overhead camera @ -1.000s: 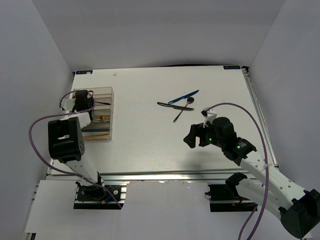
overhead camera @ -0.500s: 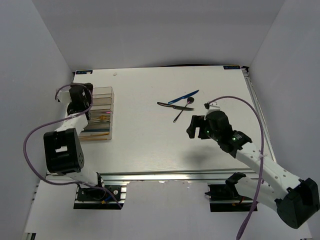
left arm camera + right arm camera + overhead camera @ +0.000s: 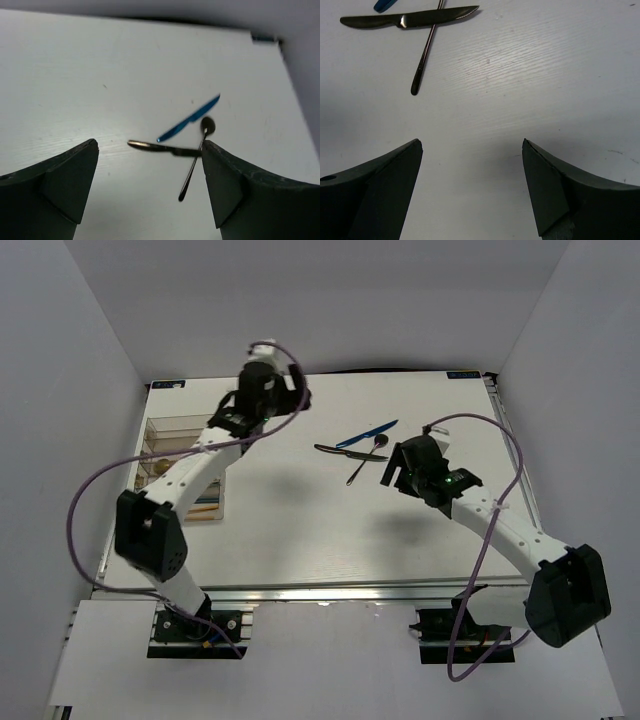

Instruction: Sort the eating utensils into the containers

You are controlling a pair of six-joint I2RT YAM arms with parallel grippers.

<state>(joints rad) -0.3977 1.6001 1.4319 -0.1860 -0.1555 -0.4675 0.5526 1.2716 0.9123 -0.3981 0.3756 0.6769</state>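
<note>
Three eating utensils lie together right of the table's middle: a blue knife [image 3: 367, 433] [image 3: 190, 119], a dark knife [image 3: 349, 451] [image 3: 162, 147] [image 3: 410, 19] and a dark spoon [image 3: 366, 461] [image 3: 194, 162] [image 3: 425, 55] crossing under it. My left gripper [image 3: 290, 400] [image 3: 150, 145] hangs open and empty over the far middle, left of them. Just right of the spoon's handle, my right gripper [image 3: 394, 468] [image 3: 472, 142] is open and empty above bare table. The clear brownish containers [image 3: 172, 430] stand at the left, partly hidden by my left arm.
A white wall rises behind the table's far edge [image 3: 320, 374], close to the left gripper. The right arm's purple cable [image 3: 490, 430] loops over the table's right side. A metal rail [image 3: 330, 592] runs along the near edge.
My left gripper opened over the containers, then swung right and away to the far middle. My right gripper moved up toward the three loose utensils.
</note>
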